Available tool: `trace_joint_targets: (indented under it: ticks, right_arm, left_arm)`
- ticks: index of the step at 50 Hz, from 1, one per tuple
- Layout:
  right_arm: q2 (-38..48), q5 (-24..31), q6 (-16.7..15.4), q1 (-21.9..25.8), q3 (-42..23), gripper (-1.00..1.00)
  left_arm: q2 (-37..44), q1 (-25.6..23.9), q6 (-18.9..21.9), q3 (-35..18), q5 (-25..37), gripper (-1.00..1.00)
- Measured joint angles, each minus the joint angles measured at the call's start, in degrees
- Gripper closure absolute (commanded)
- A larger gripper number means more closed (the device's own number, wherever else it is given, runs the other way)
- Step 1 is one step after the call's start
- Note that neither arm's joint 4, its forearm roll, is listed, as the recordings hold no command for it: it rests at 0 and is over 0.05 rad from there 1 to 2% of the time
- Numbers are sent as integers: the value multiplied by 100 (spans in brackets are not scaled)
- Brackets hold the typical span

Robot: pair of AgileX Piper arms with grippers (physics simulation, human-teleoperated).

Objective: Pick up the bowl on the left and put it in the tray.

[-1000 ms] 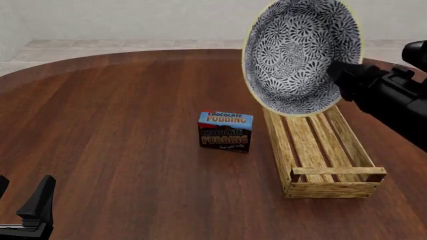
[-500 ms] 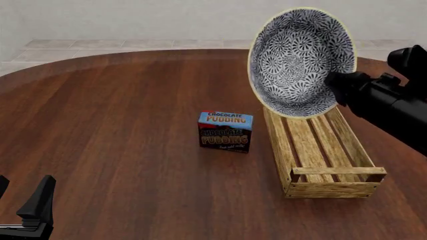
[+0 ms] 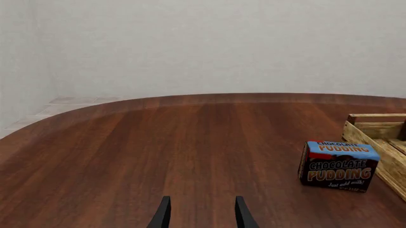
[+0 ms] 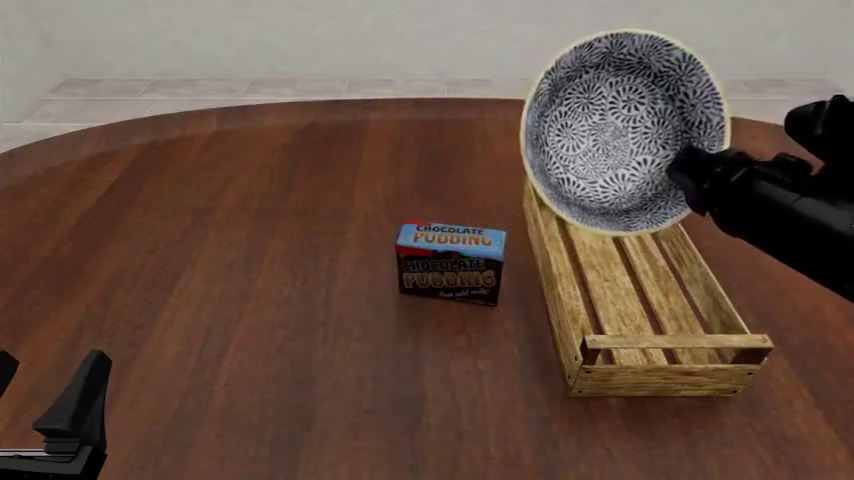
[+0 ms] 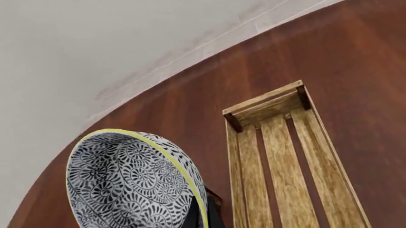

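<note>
Front view: right end effector (image 4: 694, 172) pinches the bowl (image 4: 617, 128) by its rim, tilted above the tray (image 4: 638, 290); level it, lower between slatted sides

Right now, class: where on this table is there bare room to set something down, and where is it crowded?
Free: the wide tabletop left of the pudding box, and the tray's bare slats. Crowded: the narrow strip between box and tray, and the tray's far end, where the right gripper holds the tilted bowl.
</note>
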Motion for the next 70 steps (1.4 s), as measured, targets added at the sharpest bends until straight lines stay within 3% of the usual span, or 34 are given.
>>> trace_joint_targets:
  ticks: [25, 48, 70]
  right_arm:
    - [230, 131, 201, -299, 92, 100]
    - [808, -194, 871, -159, 454, 100]
    - [877, -413, 1073, -517, 666, 100]
  left_arm:
    - [0, 0, 0, 0, 0, -100]
    - [0, 0, 0, 0, 0, -100]
    - [0, 0, 0, 0, 0, -100]
